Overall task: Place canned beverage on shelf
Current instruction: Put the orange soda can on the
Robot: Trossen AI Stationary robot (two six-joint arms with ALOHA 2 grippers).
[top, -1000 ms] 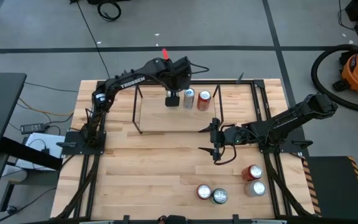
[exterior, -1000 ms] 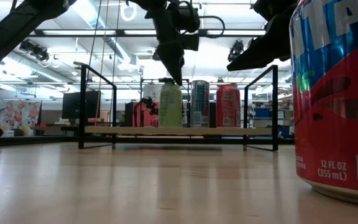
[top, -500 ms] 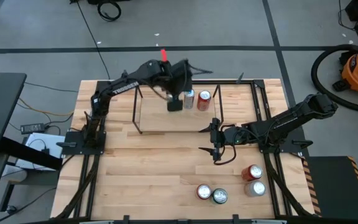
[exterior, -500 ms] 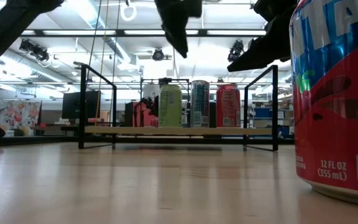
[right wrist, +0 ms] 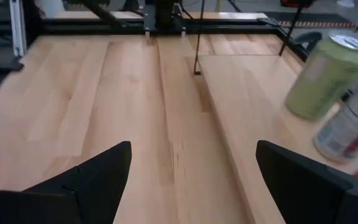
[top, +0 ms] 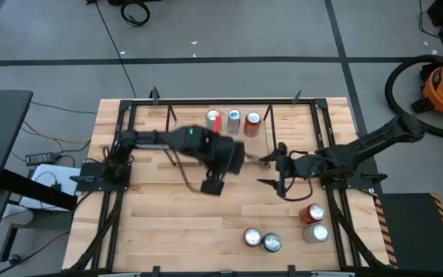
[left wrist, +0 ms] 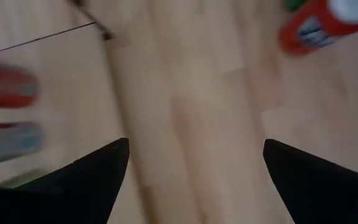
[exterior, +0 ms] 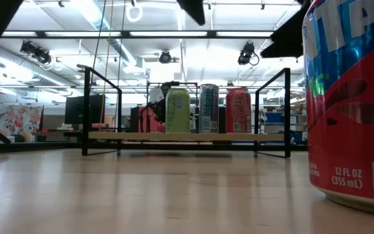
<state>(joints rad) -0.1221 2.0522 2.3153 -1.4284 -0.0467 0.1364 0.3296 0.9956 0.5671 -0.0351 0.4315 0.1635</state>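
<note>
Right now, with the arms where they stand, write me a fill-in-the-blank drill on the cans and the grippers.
1. The shelf holds ____ cans standing in a row.
2. In the low view, the shelf can farthest to the picture's left is ____ in colour.
3. The left gripper is open and holds ____.
4. Off the shelf, ____ cans stand on the table near the right arm's base.

Missing words: three; green; nothing; four

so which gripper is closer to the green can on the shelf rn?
Left, narrowly. The left gripper is over the bare table in front of the shelf, roughly in line with the green can. The right gripper sits off toward the shelf's right end. Both empty.
</note>
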